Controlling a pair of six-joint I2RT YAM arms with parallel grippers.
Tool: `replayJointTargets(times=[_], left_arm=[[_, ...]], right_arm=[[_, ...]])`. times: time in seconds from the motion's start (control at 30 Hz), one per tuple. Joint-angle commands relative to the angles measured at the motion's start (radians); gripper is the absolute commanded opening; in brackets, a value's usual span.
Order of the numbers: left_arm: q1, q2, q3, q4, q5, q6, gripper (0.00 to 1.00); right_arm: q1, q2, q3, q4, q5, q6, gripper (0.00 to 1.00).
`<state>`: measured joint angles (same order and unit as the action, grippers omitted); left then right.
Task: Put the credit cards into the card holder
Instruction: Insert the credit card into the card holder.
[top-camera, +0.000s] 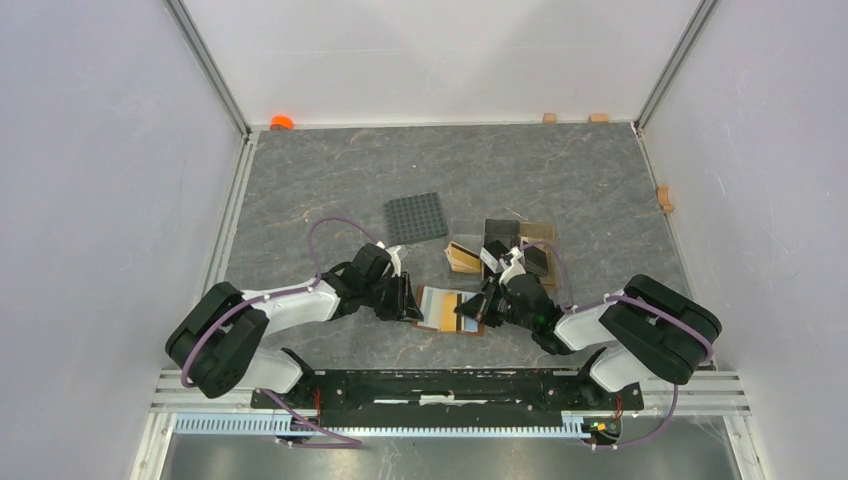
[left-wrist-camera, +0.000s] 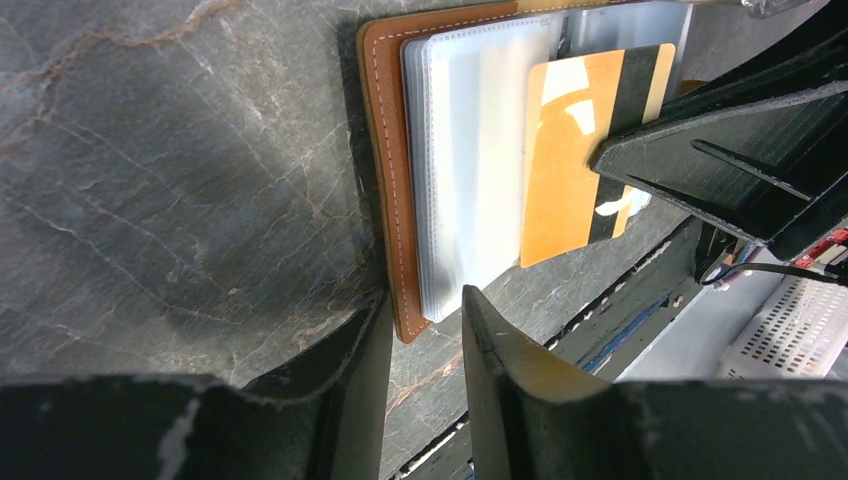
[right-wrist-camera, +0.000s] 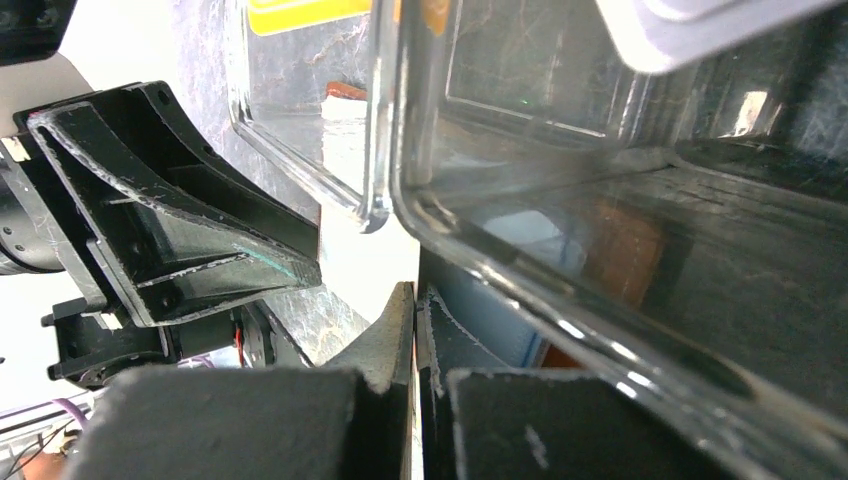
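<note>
Grey table (top-camera: 330, 170); left gripper (left-wrist-camera: 424, 293) straddles a corner of the card holder (left-wrist-camera: 385, 150), half-spread; right gripper (right-wrist-camera: 414, 295), fingers pressed together (tip at the card (left-wrist-camera: 560, 170)), may skid it aside.

Left fingers (left-wrist-camera: 500, 365) slightly apart; right fingers (right-wrist-camera: 390, 345) tight together.

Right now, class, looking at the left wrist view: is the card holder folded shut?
No, the card holder lies spread open, its clear sleeves and an orange card showing inside.
</note>
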<state>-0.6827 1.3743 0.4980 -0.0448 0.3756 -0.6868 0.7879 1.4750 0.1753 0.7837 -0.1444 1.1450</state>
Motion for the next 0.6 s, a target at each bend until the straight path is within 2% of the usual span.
replayJointTargets(times=[0.0,0.27,0.57], left_arm=[[-0.006,0.028,-0.002,0.015,0.009,0.040,0.37],[-0.006,0.035,-0.010,0.016,0.003,0.037,0.31],[-0.006,0.044,-0.011,0.012,-0.004,0.033,0.25]], right_arm=[[0.018,0.025,0.000,-0.033,0.110,-0.025,0.00],[0.020,-0.013,-0.023,-0.044,0.200,-0.013,0.00],[0.020,0.020,-0.005,-0.049,0.196,-0.034,0.00]])
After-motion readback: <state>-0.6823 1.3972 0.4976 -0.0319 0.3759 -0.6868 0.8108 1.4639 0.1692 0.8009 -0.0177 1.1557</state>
